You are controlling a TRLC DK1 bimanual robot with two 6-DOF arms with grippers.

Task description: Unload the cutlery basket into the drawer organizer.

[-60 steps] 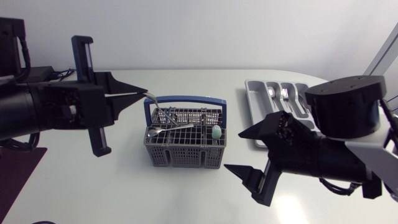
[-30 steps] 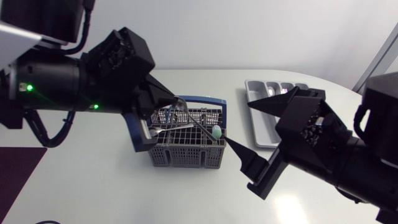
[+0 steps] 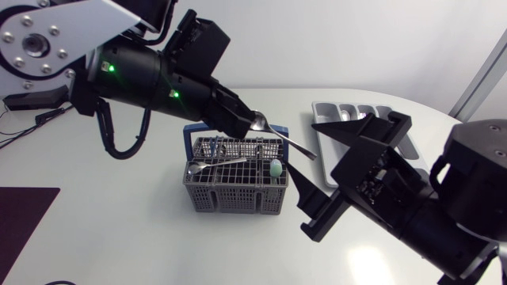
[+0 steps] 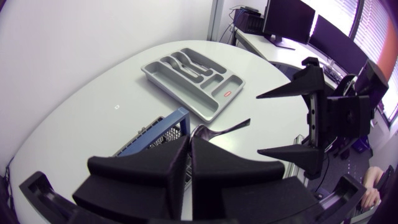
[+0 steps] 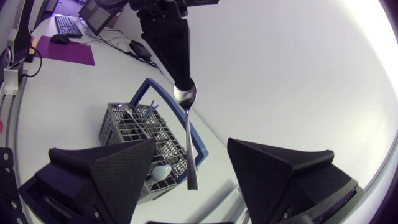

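Sitting on the white table [image 3: 119,237], the cutlery basket [image 3: 235,190] lies left of the drawer organizer [image 3: 321,131]. Above it, the left gripper [image 3: 247,127] pinches a spoon [image 3: 285,136]; the right gripper [image 3: 303,150] gapes wide.

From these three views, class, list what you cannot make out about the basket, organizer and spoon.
Organizer: head view, right gripper covers most of it; left wrist view, its contents too small to name.
Basket: left wrist view, left gripper hides most of it.
Spoon: left wrist view, bowl partly hidden by that gripper.
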